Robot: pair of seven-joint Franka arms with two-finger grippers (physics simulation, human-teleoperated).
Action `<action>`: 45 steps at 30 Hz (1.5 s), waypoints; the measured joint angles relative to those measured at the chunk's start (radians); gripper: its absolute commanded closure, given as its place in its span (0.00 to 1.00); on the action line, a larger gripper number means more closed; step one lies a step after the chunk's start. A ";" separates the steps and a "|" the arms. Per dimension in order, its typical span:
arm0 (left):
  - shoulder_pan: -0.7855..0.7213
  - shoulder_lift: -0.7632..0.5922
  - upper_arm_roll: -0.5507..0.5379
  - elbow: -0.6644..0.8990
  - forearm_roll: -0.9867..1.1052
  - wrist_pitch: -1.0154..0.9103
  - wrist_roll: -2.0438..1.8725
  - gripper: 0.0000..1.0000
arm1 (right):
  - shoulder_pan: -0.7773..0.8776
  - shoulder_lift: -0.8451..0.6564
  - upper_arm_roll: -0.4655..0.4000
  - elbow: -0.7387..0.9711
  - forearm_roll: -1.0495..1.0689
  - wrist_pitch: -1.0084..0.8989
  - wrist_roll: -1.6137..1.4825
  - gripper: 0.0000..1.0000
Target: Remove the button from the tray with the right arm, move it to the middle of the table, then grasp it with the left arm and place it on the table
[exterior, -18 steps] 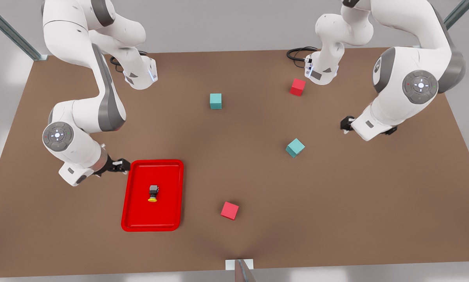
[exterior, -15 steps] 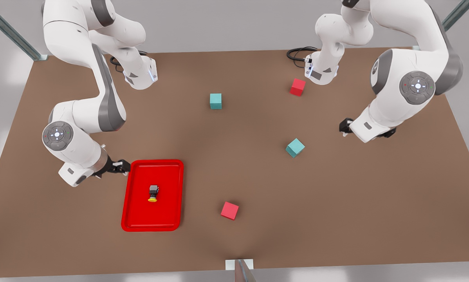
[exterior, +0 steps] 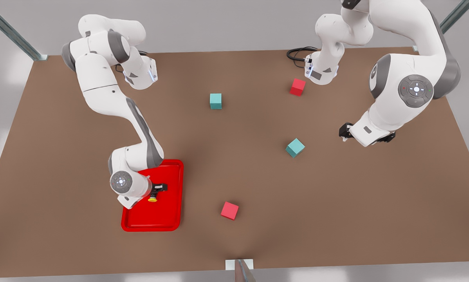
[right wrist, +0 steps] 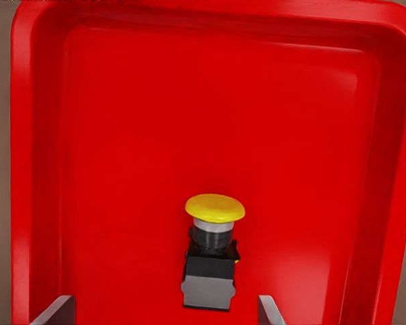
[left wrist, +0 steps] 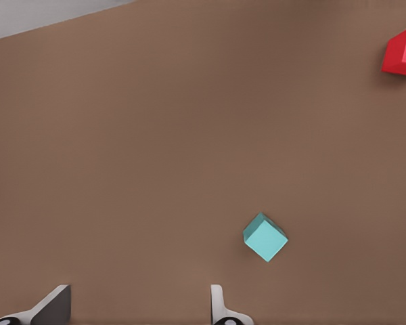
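The button (right wrist: pixel 213 250) lies on its side in the red tray (right wrist: pixel 27 169), yellow cap pointing away from my right gripper (right wrist: pixel 164 313). That gripper is open, its two fingertips straddling the button's dark grey body with a gap on each side. In the front view the right gripper (exterior: pixel 156 190) hangs over the tray (exterior: pixel 172 196) at the front view's left, covering the button's body so that the yellow cap (exterior: pixel 152 200) peeks out. My left gripper (exterior: pixel 346 131) waits open above the table (exterior: pixel 238 164) at the front view's right, its fingertips (left wrist: pixel 220 308) empty.
A teal cube (exterior: pixel 295 147) sits near the left gripper and appears in the left wrist view (left wrist: pixel 264 237) with a red cube (left wrist: pixel 402 52). Another teal cube (exterior: pixel 215 101) and red cubes (exterior: pixel 297 87) (exterior: pixel 229 210) lie scattered on the table.
The right arm has swung out over the tray, carrying its gripper from the tray's far corner to just above the button. The left arm has shifted only slightly.
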 measured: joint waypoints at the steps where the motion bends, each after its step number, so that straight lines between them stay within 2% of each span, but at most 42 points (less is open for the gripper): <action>1: 0.000 0.000 0.000 0.000 0.000 0.000 0.000 0.00 | 0.000 0.013 -0.003 0.001 0.000 0.014 0.006 0.00; 4: 0.001 0.006 0.001 0.000 0.000 0.002 0.000 0.00 | -0.009 0.043 -0.006 -0.008 -0.005 0.054 0.024 0.00; 6: 0.001 0.011 0.001 0.000 0.000 0.003 0.001 0.00 | -0.016 0.042 -0.007 -0.073 -0.006 0.092 0.035 0.00; 11: 0.001 0.023 0.002 0.000 -0.001 0.007 0.001 0.00 | -0.032 -0.041 -0.005 -0.218 -0.007 0.170 0.060 0.00; 24: 0.012 0.038 0.004 0.000 -0.003 0.021 0.001 0.00 | -0.031 0.001 -0.005 -0.199 0.005 0.287 0.101 0.01; 25: 0.012 0.039 0.004 0.000 -0.003 0.023 0.001 0.00 | -0.031 0.005 -0.005 -0.199 0.005 0.292 0.103 0.11; 26: 0.011 0.039 0.004 0.000 -0.003 0.024 0.001 0.00 | -0.032 0.006 -0.005 -0.200 0.007 0.296 0.104 0.38; 27: 0.011 0.040 0.004 0.000 -0.003 0.025 0.001 0.00 | -0.032 0.006 -0.004 -0.201 0.009 0.297 0.103 0.61; 30: 0.011 0.040 0.004 0.000 -0.003 0.028 0.001 0.00 | -0.030 0.003 -0.003 -0.199 0.020 0.297 0.094 0.64; 35: 0.012 0.042 0.004 0.000 -0.003 0.030 0.001 0.00 | -0.019 -0.012 0.005 -0.181 0.024 0.260 0.085 0.64; 37: 0.012 0.044 0.004 0.000 -0.003 0.031 0.001 0.00 | -0.017 -0.054 0.060 -0.122 0.024 0.197 0.088 0.63; 39: 0.012 0.045 0.004 0.000 -0.003 0.031 0.001 0.00 | -0.003 -0.073 0.153 -0.057 0.021 0.126 0.111 0.63; 42: 0.012 0.047 0.004 0.000 -0.003 0.032 0.001 0.00 | 0.146 -0.076 0.195 0.041 0.016 0.051 0.183 0.63; 45: 0.012 0.050 0.004 0.000 -0.003 0.032 0.001 0.00 | 0.355 0.014 0.151 0.203 0.017 0.006 0.295 0.63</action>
